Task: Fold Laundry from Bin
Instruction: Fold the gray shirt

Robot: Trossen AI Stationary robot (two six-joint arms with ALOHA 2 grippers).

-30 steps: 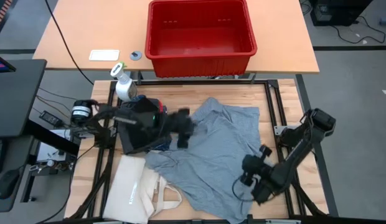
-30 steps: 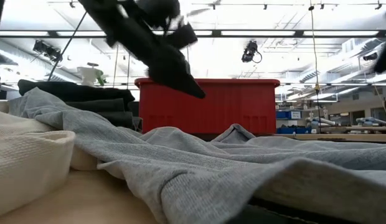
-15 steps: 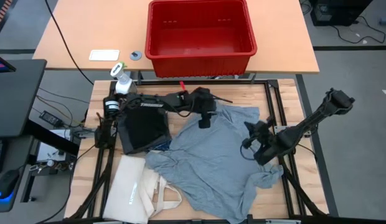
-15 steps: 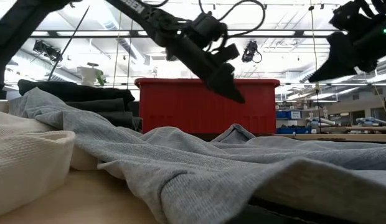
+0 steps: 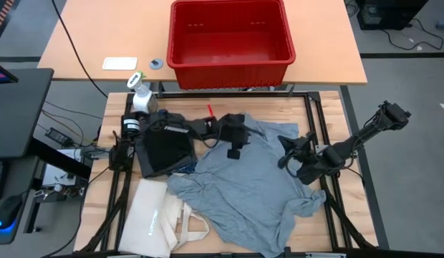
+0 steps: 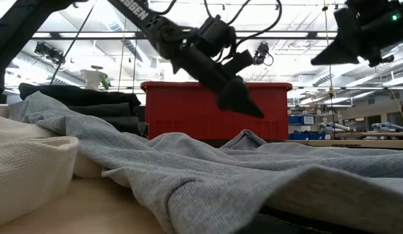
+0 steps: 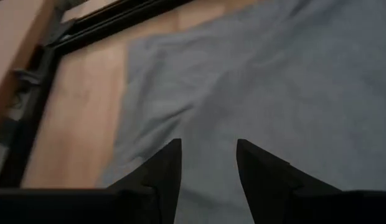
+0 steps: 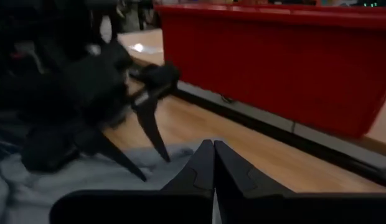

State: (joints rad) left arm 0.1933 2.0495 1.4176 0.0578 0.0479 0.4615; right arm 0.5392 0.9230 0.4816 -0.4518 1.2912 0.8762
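A light grey shirt point(image 5: 243, 186) lies spread and rumpled on the wooden table; it also shows in the low view point(image 6: 221, 175) and the left wrist view point(image 7: 274, 74). My left gripper point(image 5: 235, 149) hangs open just above the shirt's far part, fingers pointing down, touching nothing. My right gripper point(image 5: 286, 154) is shut and empty above the shirt's right side, pointing toward the left gripper. A folded black piece point(image 5: 165, 150) lies on the table's left. The red bin point(image 5: 229, 72) stands beyond the far edge; no laundry shows in it.
A cream tote bag point(image 5: 161, 218) lies at the near left, partly under the shirt. A white spray bottle point(image 5: 140, 97) stands at the far left corner. A black metal frame point(image 5: 315, 107) runs around the table. A card point(image 5: 119, 63) lies on the far desk.
My left gripper has swung from beside the black piece toward the far right, then dropped a little over the shirt's far part. My right gripper has risen from the shirt's near right corner and gone toward the far edge. That corner now lies bunched.
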